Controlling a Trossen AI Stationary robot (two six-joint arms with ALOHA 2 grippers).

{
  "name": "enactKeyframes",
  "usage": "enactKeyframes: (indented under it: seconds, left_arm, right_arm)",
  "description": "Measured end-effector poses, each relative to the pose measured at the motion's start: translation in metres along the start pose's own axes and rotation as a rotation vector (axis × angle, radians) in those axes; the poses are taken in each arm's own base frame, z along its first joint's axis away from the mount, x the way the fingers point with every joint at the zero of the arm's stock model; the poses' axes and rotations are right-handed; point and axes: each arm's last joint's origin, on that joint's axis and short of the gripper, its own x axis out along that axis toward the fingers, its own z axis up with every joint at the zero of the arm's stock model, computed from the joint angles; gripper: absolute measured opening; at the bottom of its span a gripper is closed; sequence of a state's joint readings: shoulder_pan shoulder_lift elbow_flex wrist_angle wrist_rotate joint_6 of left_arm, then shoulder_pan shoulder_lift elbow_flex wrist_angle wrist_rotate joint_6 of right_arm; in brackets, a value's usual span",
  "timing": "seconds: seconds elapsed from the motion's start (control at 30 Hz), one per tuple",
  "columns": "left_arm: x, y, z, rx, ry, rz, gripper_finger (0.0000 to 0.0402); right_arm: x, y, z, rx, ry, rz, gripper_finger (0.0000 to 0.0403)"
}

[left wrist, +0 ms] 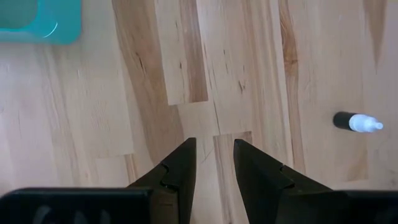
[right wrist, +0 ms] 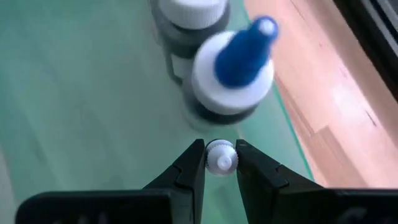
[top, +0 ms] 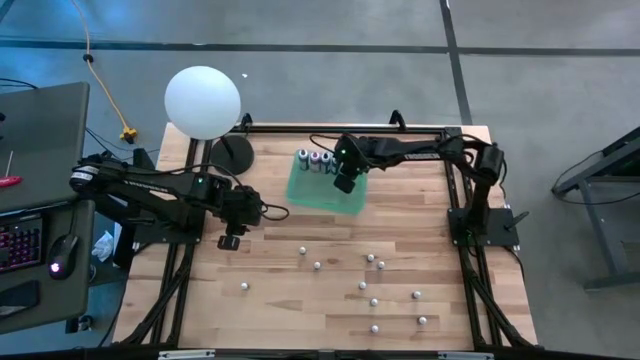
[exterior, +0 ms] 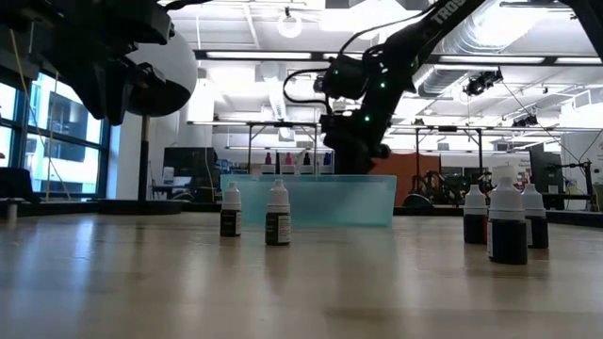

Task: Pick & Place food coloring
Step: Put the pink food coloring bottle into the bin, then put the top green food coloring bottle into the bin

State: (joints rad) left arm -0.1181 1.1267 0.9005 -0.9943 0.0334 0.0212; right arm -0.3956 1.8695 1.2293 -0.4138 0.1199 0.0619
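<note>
My right gripper (top: 345, 184) hangs over the green tray (top: 305, 192) at the far middle of the table (top: 420, 215), and its fingers (right wrist: 186, 171) are clamped on the white cap of a small bottle (right wrist: 219, 157), which sits between the tips in my right wrist view. Just beyond that cap stands a blue-topped bottle (right wrist: 235, 74) on the tray floor, with another greyish bottle (right wrist: 186, 22) right behind it. From above, a short row of greyish bottles (top: 315, 159) lines the tray's far edge, just beside my right gripper. In the low view the tray (exterior: 311, 200) shows as a pale blue wall across the table, with my right gripper (exterior: 353, 155) dipping in behind it. My left gripper (top: 231, 240) hovers over bare wood to the left of the tray, its fingers (left wrist: 180, 165) a little apart with nothing between them. One small bottle (left wrist: 356, 122) stands upright near it in the left wrist view. The other small whitish bottles (top: 372, 283) are scattered over the near half of the table, well apart from the tray; a few (exterior: 276, 215) stand upright close to the low camera. A white globe (top: 203, 101) on a stand sits at the far left corner.
</note>
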Motion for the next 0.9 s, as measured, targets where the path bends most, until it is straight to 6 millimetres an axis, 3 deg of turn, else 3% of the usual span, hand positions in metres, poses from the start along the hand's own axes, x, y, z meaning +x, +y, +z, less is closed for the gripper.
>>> enactKeyframes:
  seconds: [0.47, 0.57, 0.7, 0.83, 0.9]
  left_arm:
    - [0.000, 0.000, 0.000, -0.001, 0.003, 0.000, 0.0106]
    - [0.000, 0.000, 0.000, -0.001, 0.002, 0.000, 0.0106]
    - [0.000, -0.001, 0.000, -0.001, 0.000, -0.023, 0.0106]
    - [-0.001, -0.008, 0.002, 0.003, -0.023, -0.223, 0.0106]
    - [-0.001, -0.016, 0.004, 0.036, -0.037, -0.332, 0.0106]
  right_arm:
    - [0.003, 0.000, 0.001, -0.091, -0.009, -0.081, 0.0152]
    - [-0.012, 0.006, 0.002, -0.107, -0.003, -0.050, 0.0164]
    - [-0.050, 0.026, 0.013, -0.135, -0.039, -0.013, 0.0165]
    - [-0.079, 0.051, 0.017, -0.184, -0.120, 0.069, 0.0155]
    - [-0.083, 0.065, 0.016, -0.209, -0.161, 0.093, 0.0150]
